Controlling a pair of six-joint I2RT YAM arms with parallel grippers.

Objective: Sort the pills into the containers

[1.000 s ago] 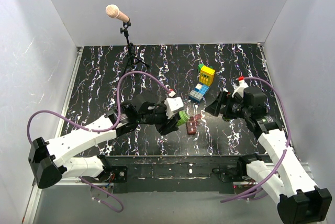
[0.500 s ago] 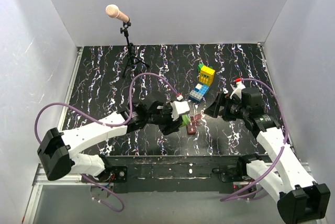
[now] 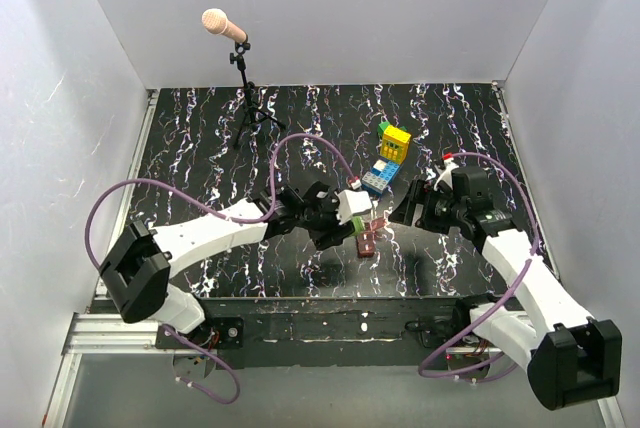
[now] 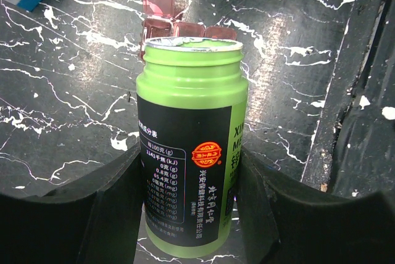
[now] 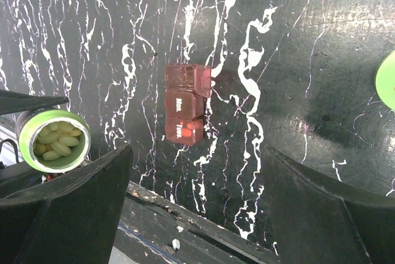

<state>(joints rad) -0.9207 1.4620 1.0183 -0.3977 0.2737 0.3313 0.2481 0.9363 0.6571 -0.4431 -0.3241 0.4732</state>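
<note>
Green plastic fills my left wrist view: the green bottle sits clamped between the two dark fingers of the left gripper, which has closed partway onto its labelled body. The bottle's mouth is uncapped, with a ragged ring of foil on the rim, and it points to the top of the frame. There the red-brown pill box lies just beyond it on the black marbled table. One translucent flap of the box stands raised at its far end.

In my overhead view the left gripper and the green bottle are near the centre of the frame. The pill box is just to their lower right – whether bottle and box touch, I cannot tell. The right gripper is a little to the right of the box and apart from it.

From the right wrist, that gripper has its jaws spread wide with nothing in them. The pill box shows in the gap between them, flat on the table, three compartments in a row, the lower two bearing white day labels. At lower left the green bottle faces this camera mouth-on, with pale yellow oblong pills inside. A light green round piece is cut off by the right edge.

Overhead again, the toy brick stack stands above the box, and a microphone on a stand is at upper left
</note>
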